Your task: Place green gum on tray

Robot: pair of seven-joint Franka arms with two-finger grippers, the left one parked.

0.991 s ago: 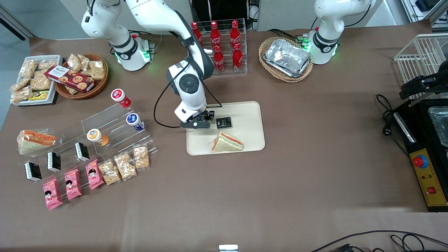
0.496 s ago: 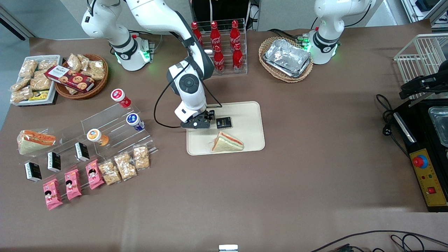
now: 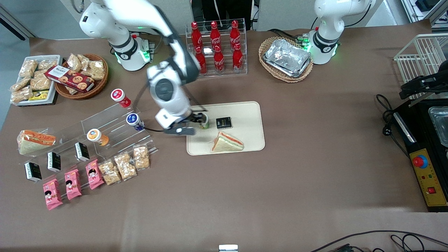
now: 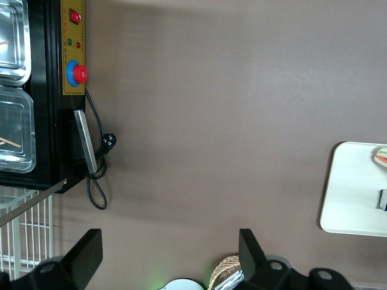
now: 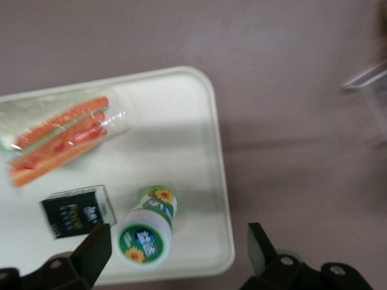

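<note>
Green gum (image 3: 204,121) stands released on tray (image 3: 245,140), at nine o'clock of the black packet (image 3: 223,122); hand (image 3: 182,130) open, empty, clear of it.

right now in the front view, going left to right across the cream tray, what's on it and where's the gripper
gripper, jaws open at the tray edge toward the working arm → green gum → black packet; the sandwich lies nearer the camera, below the black packet.
</note>
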